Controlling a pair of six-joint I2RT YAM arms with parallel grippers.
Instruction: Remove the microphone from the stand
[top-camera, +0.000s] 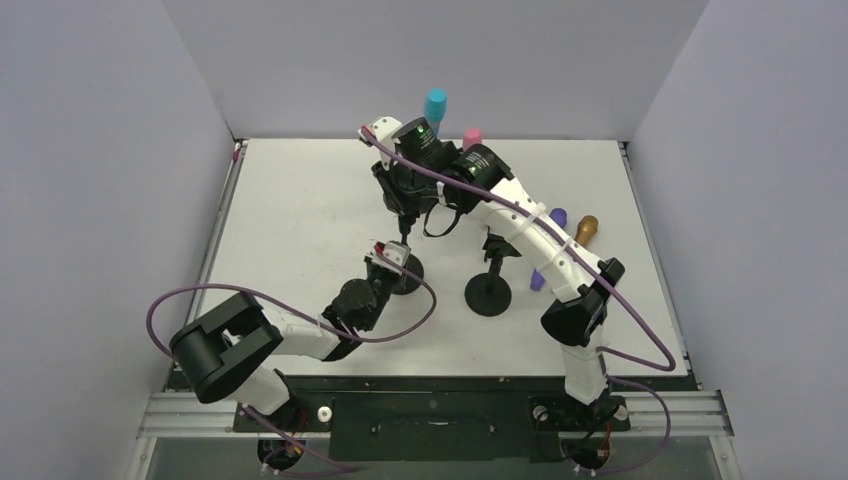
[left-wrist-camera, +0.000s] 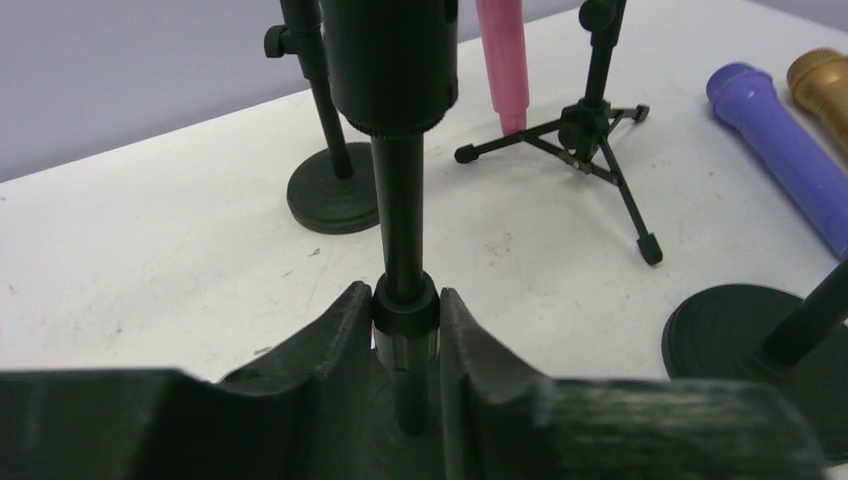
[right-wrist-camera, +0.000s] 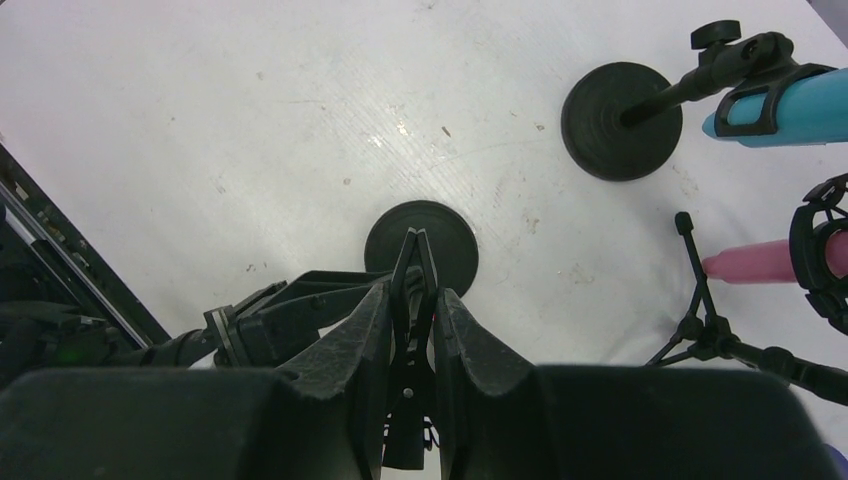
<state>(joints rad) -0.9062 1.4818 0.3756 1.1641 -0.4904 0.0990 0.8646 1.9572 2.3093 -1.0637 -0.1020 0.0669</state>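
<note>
your left gripper (left-wrist-camera: 403, 308) clamps the stand pole (left-wrist-camera: 398, 200) low; the stand's thick black upper part stands upright at 12 o'clock above it, where your right gripper (right-wrist-camera: 415, 293) pinches a thin black part (right-wrist-camera: 414, 255).

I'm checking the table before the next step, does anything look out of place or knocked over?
Nothing looks spilled or damaged. The only loose items are a purple microphone and a gold microphone, lying flat side by side on the right part of the table rather than held up like the others.

left pincer (left-wrist-camera: 405, 312): clamped on stand pole (left-wrist-camera: 398, 215) collar | pink microphone (left-wrist-camera: 500, 60): beside tripod stand (left-wrist-camera: 600, 140) | purple microphone (left-wrist-camera: 775, 140): lying right
</note>
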